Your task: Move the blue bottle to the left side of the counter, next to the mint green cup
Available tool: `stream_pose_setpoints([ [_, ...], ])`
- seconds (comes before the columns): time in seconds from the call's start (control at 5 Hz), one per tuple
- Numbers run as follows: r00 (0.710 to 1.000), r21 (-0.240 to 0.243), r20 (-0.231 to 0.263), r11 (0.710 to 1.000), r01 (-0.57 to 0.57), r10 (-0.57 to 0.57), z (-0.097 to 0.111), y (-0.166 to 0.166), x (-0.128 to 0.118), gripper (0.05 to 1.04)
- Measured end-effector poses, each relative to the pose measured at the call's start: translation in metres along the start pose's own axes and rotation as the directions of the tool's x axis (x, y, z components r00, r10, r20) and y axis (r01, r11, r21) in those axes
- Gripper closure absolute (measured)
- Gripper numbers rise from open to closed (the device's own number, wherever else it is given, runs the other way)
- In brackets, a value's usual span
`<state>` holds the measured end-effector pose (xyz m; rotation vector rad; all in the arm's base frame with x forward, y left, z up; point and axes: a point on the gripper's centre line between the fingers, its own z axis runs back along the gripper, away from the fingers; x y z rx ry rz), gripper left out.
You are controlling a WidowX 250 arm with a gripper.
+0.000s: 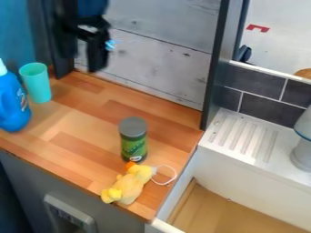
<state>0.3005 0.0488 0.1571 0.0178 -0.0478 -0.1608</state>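
Gripper (92,52): seen high near the back of the surface (79,129), in front of the grey boards (161,59). It cannot be told if it is clenched or let go, or if a thing is held.
Blue bit (110,44): seen at the gripper's side; what it is cannot be told.
Nearest thing: the green-blue cup (36,84), stood upright near the back left of the view. No touch by the gripper can be seen.
Step in hand: no lift or set-down can be seen, so this is judged to be a time between grabs.
Call of a next move: for a grab at the cup, the gripper would need to be brought down and over to it, with care so that the cup is not tipped.
Beside the cup: the blue bottle (13,107) is stood upright, close by.
Near the front corner: the green jar (133,148) is stood upright with its grey lid (132,127) on. The yellow soft toy (130,183) is laid just in front, its white loop (167,176) spread to the right.
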Motion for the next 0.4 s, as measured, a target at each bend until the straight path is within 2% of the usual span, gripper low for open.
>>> stream_pose_setpoints([
  [0.2,0.999,-0.043,-0.021,0.998,-0.042,0.041,-0.008,-0.040,0.004,0.081],
  [0.4,0.998,-0.075,-0.032,0.996,-0.056,0.054,-0.024,-0.059,0.000,0.081],
])
